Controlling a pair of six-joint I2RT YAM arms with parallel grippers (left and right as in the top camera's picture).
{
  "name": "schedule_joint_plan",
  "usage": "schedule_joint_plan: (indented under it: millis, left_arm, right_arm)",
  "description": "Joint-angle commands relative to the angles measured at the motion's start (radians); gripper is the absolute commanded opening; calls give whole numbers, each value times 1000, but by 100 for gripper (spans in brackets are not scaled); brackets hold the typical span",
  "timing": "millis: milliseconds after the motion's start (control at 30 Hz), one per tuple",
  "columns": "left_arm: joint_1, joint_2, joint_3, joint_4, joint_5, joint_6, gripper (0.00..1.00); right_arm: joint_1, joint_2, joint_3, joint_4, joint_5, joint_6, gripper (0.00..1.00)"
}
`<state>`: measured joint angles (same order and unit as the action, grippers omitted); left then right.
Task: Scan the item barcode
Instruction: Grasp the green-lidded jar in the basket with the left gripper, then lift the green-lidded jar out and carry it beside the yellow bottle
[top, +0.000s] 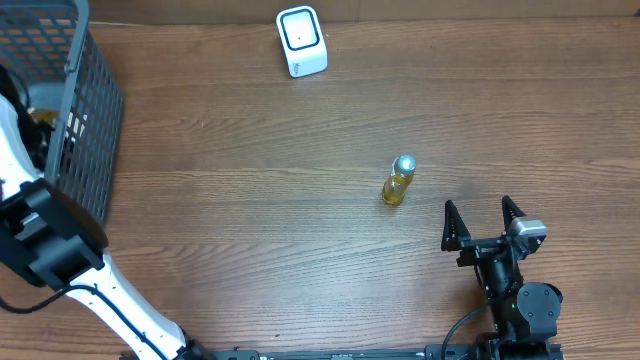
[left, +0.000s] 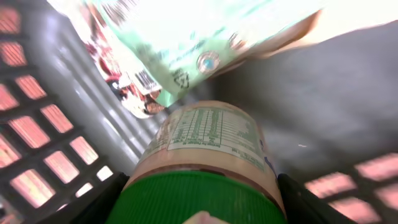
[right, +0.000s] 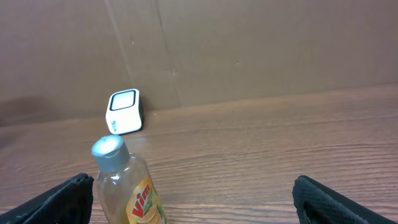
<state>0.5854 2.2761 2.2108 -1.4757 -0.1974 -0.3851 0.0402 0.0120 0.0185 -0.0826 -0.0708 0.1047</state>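
A wooden counter (top: 300, 250) fills the overhead view. At its far left corner stands a grey mesh basket (top: 95, 130), and the white left arm (top: 110, 290) reaches up from the near edge and over the basket's rim.

The left wrist view looks down inside the basket. A pale green and white pouch (left: 186, 37) lies across the top, its printed side partly washed out by glare. Just below it, touching or nearly so, lies a jar (left: 211, 134) with a nutrition table on its label and a green lid (left: 199, 193) turned toward the camera. The left gripper (left: 199, 202) straddles that lid, and its dark fingers (left: 308, 202) sit close against either side. The picture is blurred, but they are pressing on the lid.

The right gripper (top: 478, 207) is held above the near right of the counter, its fingers (right: 62, 199) spread wide and holding nothing.

A white barcode scanner (top: 301, 40) with a dark window stands at the far edge, near the middle.

A small clear bottle (top: 397, 182) of yellow liquid with a silver cap (right: 109, 151) stands upright on the counter. It is ahead of the right gripper and toward the left, clear of it.
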Motion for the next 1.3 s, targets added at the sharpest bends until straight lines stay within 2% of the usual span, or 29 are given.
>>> schedule_joint_plan:
  millis: [0,300,733,933,1033,1267]
  left_arm:
    - [6,-42,148,-42,54,4,67]
    - [5,-147,390,-126,113,4,67]
    - [-42,-452,405,-144,326,4,67]
    - [-170,-505,404,-214,313,21,67]
    - [-258,-504,377,-214,313,52,63]
    - [-505,-503,202,-210,303,42,63]
  right_arm:
    - [5,-2,-10,4,9,3,100]
    - [5,-2,-10,4,9,3,100]
    - [5,-2,-10,4,9,3,100]
    - [5,-2,-10,4,9,3,100]
    - [5,-2,-10,4,9,3,100]
    - [5,-2,-10,4,9,3,100]
